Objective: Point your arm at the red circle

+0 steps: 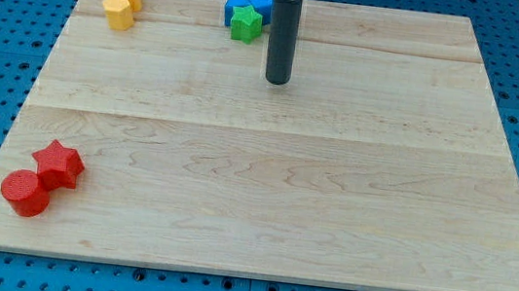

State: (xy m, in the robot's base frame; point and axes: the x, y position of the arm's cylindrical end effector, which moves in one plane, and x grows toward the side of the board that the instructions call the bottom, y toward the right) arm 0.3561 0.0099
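The red circle sits near the bottom left corner of the wooden tabletop. A red star is touching it, a bit closer to the top. My tip is far away from them, near the middle of the top edge. There is no tool that opens or shuts, just a dark rod holding nothing. A green star and blue blocks sit just left of the rod. Two yellow blocks are by the top left corner.
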